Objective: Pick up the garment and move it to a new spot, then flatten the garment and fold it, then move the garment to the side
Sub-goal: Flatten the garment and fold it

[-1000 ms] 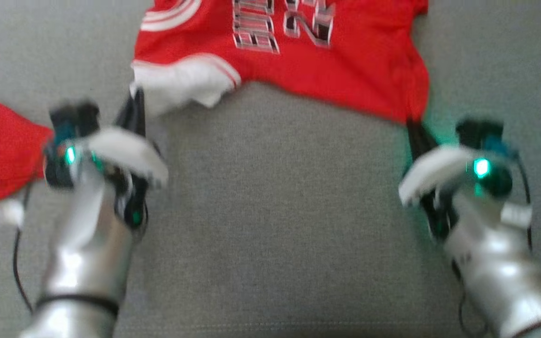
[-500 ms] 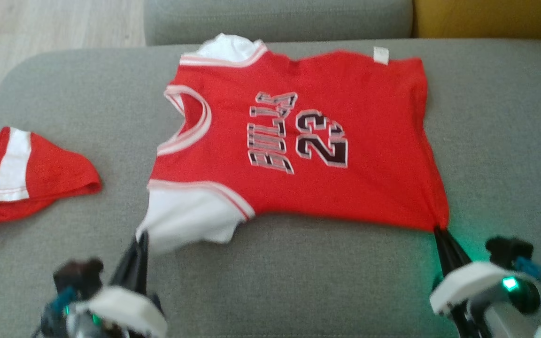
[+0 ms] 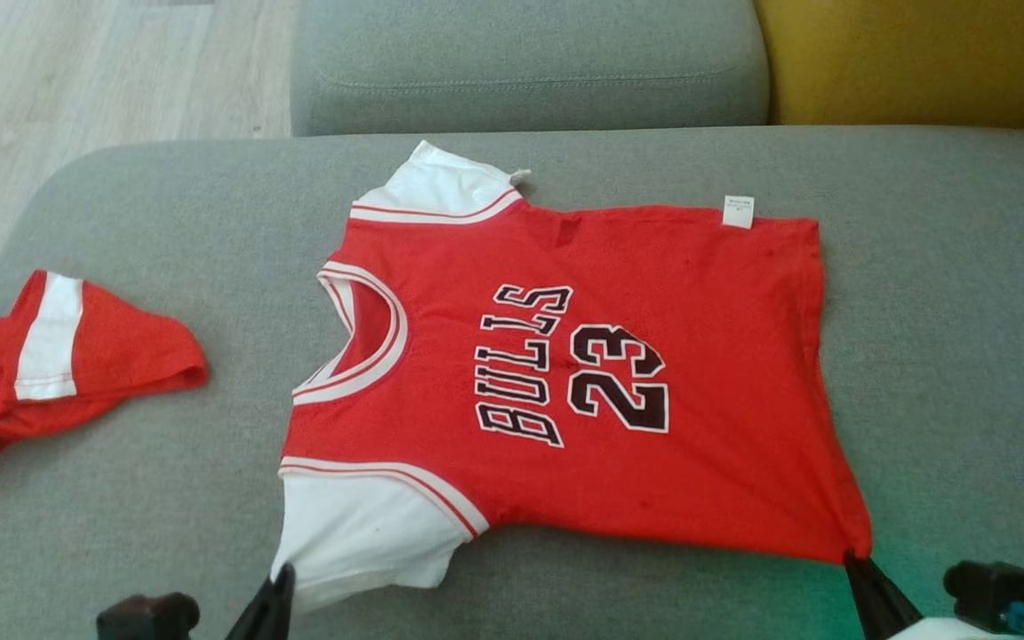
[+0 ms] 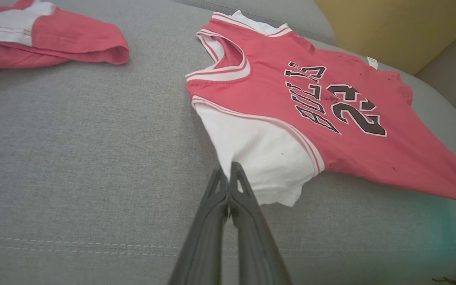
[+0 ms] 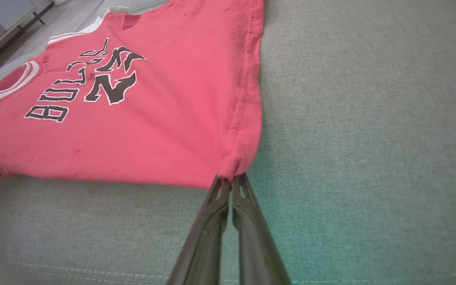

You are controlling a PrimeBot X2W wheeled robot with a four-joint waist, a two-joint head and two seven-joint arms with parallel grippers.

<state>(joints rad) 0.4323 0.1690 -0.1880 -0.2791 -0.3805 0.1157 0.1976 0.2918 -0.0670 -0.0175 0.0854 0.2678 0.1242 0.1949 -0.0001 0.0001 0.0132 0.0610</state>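
Observation:
The garment [image 3: 699,356] is a red jersey with white sleeves and "BULLS 23" on it, spread almost flat on the grey sofa seat [image 3: 165,222], neck to the left. My left gripper [image 3: 284,573] is at the lower left, shut on the corner of the near white sleeve [image 3: 361,533]. In the left wrist view the garment [image 4: 275,103] stretches away from the closed left gripper [image 4: 228,168]. My right gripper [image 3: 852,562] is shut on the near red hem corner. The right wrist view has the garment [image 5: 164,118] bunched to a point at the right gripper [image 5: 231,179].
A second red piece of clothing with a white stripe [image 3: 59,356] lies crumpled at the seat's left edge, apart from the jersey. Behind the seat are a grey back cushion [image 3: 521,71] and a yellow cushion [image 3: 912,62]. Wooden floor [image 3: 103,71] lies beyond the far left.
The head camera has tilted up, so the whole jersey and the sofa's back have come into view and both arms have dropped to the bottom edge. Both grippers stay shut on their corners.

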